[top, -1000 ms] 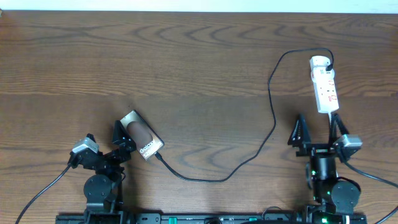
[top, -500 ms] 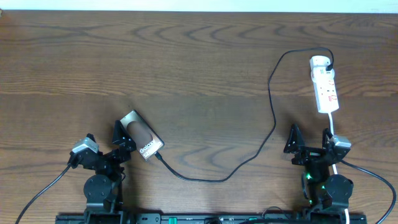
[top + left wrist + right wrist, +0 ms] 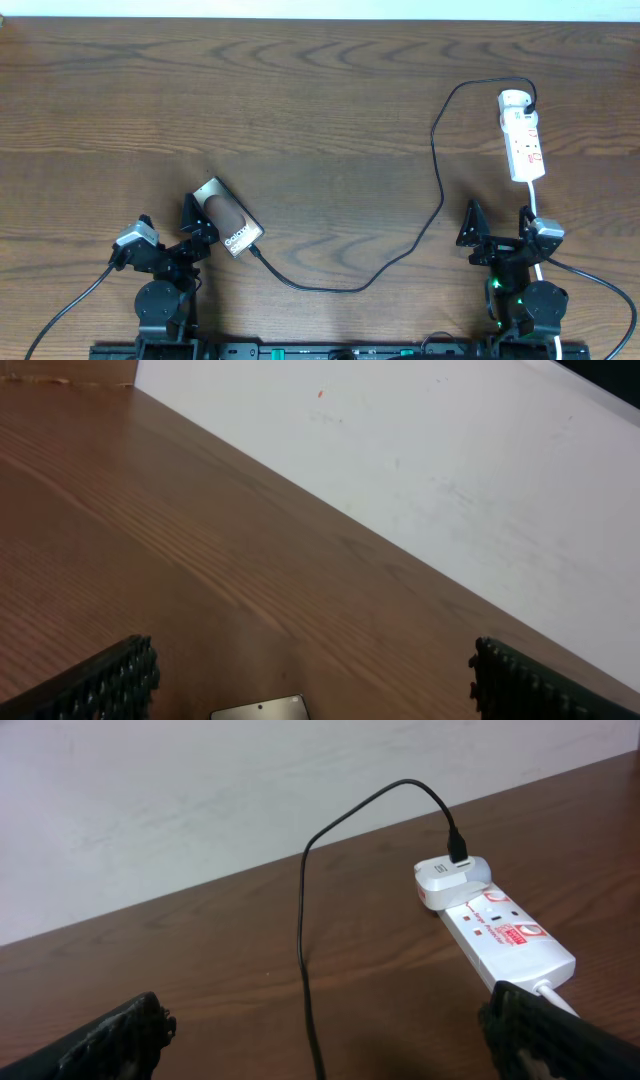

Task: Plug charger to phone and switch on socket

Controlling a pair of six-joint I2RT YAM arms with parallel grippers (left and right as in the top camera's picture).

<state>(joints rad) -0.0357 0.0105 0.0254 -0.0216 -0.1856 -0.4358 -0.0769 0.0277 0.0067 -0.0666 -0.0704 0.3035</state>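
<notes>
The silver-framed, brown-screened smartphone point(image 3: 228, 217) lies slantwise front-left on the wooden table point(image 3: 320, 100) beside the gaping, empty left gripper point(image 3: 167, 222), lower-right end meeting the thin black charger cable point(image 3: 330, 290), joint unclear; right gripper point(image 3: 498, 222) gapes empty.

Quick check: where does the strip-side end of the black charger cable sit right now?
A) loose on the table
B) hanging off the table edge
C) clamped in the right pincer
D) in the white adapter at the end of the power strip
D: in the right wrist view the charger cable arcs over and goes into the white adapter at the far end of the socket strip.
</notes>
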